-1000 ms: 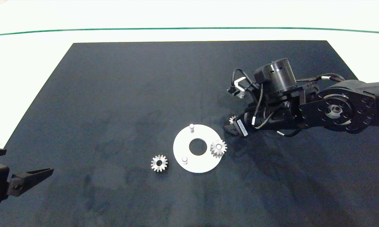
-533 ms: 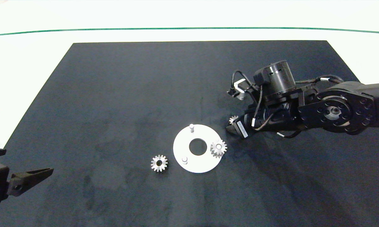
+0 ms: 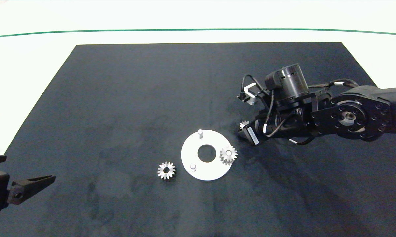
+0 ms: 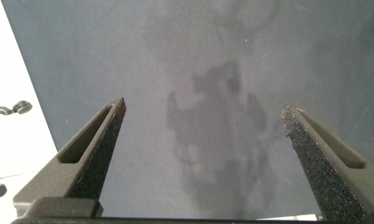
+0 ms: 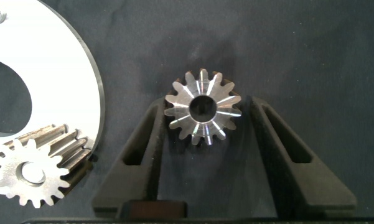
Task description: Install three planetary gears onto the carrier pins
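The desk point(image 3: 46, 36) carries a dark mat point(image 3: 152, 98), and on it lies the white disc point(image 3: 204, 171) with three pins: one far pin point(image 3: 200, 132) and one near pin point(image 3: 193, 166) are bare, and the third already wears a gear point(image 3: 228, 154). The right arm reaches in from the right with its end effector point(image 3: 242, 130) low at the mat, just beside the disc's far-right rim. In the right wrist view its end effector point(image 5: 204, 124) brackets a loose gear point(image 5: 203, 115) lying flat, the grey fingers point(image 5: 146, 146) close against the teeth on either side; whether they are already pressing is hard to tell, so it reads as narrowed around the gear and at the point of gripping. The left end effector point(image 4: 202, 162) is parked wide at the near-left mat edge, holding nothing. A third gear point(image 3: 166, 170) lies flat on the mat just left of the disc. To do this pick well, the pinch should probably land on opposite tooth tips, centred on the bore, so the gear lifts level; a tilted gear would likely jam on a pin. Keeping the lift straight up should also avoid nudging the disc or the seated gear nearby.
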`<state>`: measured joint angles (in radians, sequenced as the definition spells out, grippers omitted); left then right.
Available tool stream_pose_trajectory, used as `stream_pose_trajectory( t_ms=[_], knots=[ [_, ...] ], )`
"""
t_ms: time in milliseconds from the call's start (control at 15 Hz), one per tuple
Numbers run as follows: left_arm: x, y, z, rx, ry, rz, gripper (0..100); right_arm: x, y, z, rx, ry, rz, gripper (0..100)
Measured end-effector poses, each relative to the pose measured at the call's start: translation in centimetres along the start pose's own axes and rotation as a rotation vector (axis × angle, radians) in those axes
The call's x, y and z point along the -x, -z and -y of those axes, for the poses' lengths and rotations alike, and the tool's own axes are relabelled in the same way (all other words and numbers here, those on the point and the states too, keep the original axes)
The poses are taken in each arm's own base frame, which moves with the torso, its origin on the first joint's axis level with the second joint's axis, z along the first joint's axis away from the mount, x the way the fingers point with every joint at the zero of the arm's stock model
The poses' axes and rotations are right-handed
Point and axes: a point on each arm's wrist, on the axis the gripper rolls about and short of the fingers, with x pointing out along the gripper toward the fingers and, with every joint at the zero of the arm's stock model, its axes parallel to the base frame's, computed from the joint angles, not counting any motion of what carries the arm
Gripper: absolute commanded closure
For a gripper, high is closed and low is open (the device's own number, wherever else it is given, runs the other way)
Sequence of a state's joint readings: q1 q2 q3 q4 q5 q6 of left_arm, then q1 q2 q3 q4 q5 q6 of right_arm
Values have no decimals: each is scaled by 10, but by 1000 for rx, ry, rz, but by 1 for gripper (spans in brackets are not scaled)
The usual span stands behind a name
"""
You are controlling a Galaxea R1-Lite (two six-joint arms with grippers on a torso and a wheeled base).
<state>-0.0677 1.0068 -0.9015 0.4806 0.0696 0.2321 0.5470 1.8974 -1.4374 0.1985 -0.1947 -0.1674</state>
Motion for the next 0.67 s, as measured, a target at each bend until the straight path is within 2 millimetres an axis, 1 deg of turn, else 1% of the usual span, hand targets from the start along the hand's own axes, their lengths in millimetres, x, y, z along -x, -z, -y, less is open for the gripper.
stream_pose_trajectory(
  t_ms=[667],
  knots=[
    [0,0,0,-1,-1,0,0,0,0,0,1,0,-1,72]
  ],
)
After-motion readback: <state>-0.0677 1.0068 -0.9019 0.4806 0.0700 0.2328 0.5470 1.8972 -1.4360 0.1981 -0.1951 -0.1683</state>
